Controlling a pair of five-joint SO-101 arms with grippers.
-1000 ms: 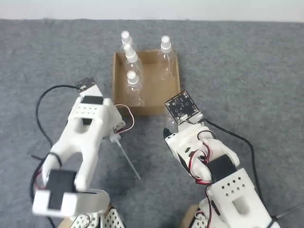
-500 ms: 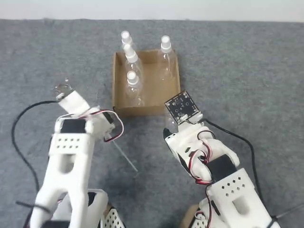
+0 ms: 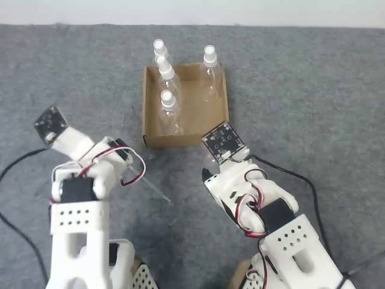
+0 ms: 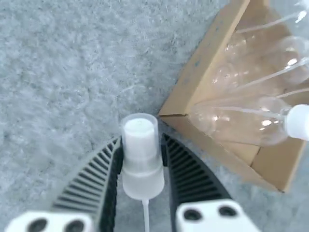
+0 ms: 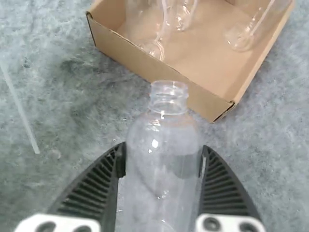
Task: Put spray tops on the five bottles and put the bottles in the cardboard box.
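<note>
Left gripper is clamped on the spray top, its arm rising from the lower left of the high view. Right gripper, arm angling in from the lower right, squeezes the uncapped bottle near the cardboard box at upper centre. Four capped bottles stand in it.
</note>
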